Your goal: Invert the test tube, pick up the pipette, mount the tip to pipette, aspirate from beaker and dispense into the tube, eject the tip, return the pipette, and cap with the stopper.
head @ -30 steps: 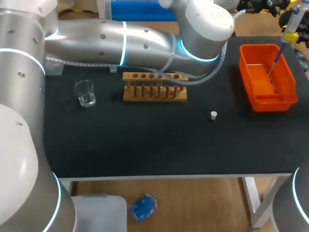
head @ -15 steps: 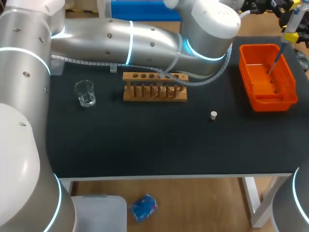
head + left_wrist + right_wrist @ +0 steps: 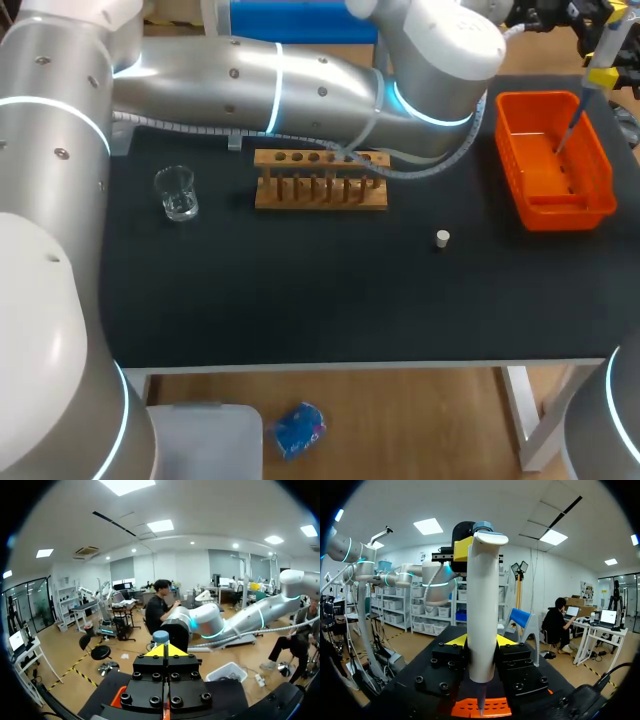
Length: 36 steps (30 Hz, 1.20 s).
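Observation:
My right gripper [image 3: 603, 75] [image 3: 480, 641] is shut on a white pipette [image 3: 607, 40] [image 3: 482, 605], held upright above the orange basket [image 3: 540, 185] [image 3: 495, 709] at the table's far right. The pipette's thin tip [image 3: 568, 132] points down into the basket. My left arm reaches across the table's back, and its gripper [image 3: 588, 12] [image 3: 165, 651] is shut, its yellow tips against the pipette's blue top button [image 3: 161, 637] [image 3: 483, 526]. A wooden tube rack [image 3: 320, 182] stands mid-table, a glass beaker [image 3: 177, 192] to its left, and a small white stopper [image 3: 442, 238] to its right.
The left arm's forearm [image 3: 300, 85] hangs over the back of the table just behind the rack. A black mat [image 3: 300, 300] covers the table, with open room along the front half.
The left arm has shifted slightly to the right along the table's back. The pipette, basket, rack, beaker and stopper have stayed in place.

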### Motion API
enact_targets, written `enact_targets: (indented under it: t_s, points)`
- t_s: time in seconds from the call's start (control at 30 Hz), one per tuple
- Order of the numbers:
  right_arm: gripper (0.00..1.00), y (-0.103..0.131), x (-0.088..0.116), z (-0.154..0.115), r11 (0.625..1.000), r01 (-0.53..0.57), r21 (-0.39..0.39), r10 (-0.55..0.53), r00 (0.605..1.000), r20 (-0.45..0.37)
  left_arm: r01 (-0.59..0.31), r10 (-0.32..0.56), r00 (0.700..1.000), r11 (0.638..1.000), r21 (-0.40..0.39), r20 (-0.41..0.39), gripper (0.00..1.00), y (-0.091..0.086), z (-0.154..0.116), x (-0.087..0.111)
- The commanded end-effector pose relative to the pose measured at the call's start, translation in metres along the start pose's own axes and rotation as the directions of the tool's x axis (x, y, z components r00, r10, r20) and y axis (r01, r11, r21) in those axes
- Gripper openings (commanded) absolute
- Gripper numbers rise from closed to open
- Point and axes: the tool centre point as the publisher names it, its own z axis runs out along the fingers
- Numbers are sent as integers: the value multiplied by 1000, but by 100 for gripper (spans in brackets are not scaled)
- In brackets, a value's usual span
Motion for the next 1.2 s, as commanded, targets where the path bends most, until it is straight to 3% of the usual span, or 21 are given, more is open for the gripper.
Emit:
enact_targets:
  t_s: [0.03,0.93,1.2]
  points:
    - [0,0,-3,-2,1000,0,0,0,1000,-9,5,-6,1000,863,505,2,0,5,3,1]
    - [0,0,-3,-2,1000,0,0,0,1000,-9,37,-50,999,878,477,14,0,28,9,2]
    - [0,0,-3,-2,1000,0,0,0,1000,-9,5,-25,999,869,495,35,0,18,-2,0]
